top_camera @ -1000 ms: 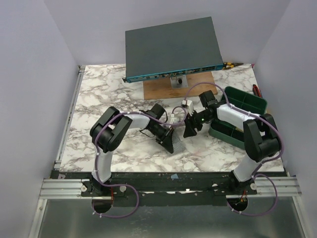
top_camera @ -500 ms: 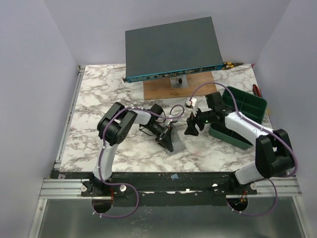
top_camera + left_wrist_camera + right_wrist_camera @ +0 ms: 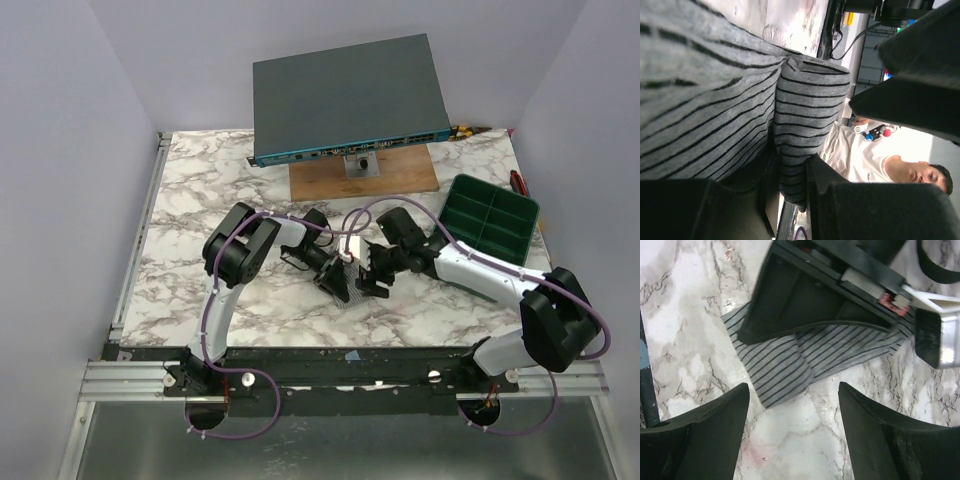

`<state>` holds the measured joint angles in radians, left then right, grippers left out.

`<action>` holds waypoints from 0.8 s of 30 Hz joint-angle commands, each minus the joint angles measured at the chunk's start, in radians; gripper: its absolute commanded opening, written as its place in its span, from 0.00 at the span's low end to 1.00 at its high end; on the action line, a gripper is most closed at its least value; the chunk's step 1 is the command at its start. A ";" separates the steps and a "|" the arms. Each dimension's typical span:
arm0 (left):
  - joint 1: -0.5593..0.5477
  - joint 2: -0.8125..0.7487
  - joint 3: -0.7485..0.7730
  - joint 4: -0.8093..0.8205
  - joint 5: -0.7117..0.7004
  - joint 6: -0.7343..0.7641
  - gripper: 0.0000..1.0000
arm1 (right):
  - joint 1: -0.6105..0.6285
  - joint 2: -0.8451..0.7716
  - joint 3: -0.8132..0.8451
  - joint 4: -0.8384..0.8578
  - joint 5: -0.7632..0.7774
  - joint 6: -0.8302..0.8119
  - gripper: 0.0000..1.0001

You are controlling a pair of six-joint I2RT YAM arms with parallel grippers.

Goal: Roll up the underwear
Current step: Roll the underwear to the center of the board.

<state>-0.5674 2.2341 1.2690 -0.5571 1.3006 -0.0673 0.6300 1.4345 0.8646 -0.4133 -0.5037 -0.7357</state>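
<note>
Left of the green tray [image 3: 492,215], the left claw [image 3: 336,282] is pinching the part-rolled underwear [image 3: 785,362] on the table [image 3: 200,200]; the right claw [image 3: 373,278] is hovering spread, probably needing the loose edge next.

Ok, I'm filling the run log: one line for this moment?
left gripper: shut on underwear | right gripper: open, over its edge | underwear: on marble table

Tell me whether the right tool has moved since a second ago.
Yes. In the top view the right tool has shifted left and down, away from the green tray and toward the striped underwear.
</note>
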 commanded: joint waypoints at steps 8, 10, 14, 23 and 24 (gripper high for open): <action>0.021 0.096 0.006 -0.055 -0.054 0.010 0.10 | 0.124 -0.001 -0.002 -0.097 0.182 -0.099 0.75; 0.022 0.098 0.005 -0.059 -0.052 0.010 0.10 | 0.130 0.003 -0.007 -0.086 0.190 -0.100 0.75; 0.021 0.102 0.009 -0.064 -0.046 0.011 0.10 | 0.152 0.023 -0.014 -0.061 0.216 -0.110 0.74; 0.023 0.111 0.016 -0.084 -0.035 0.022 0.09 | 0.188 0.053 -0.057 0.019 0.235 -0.106 0.69; 0.024 0.111 0.018 -0.085 -0.034 0.023 0.09 | 0.194 0.054 -0.062 0.028 0.241 -0.106 0.69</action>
<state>-0.5568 2.2616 1.3018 -0.6048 1.3449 -0.0277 0.7971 1.4727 0.8284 -0.4370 -0.3008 -0.8326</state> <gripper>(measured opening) 0.203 0.694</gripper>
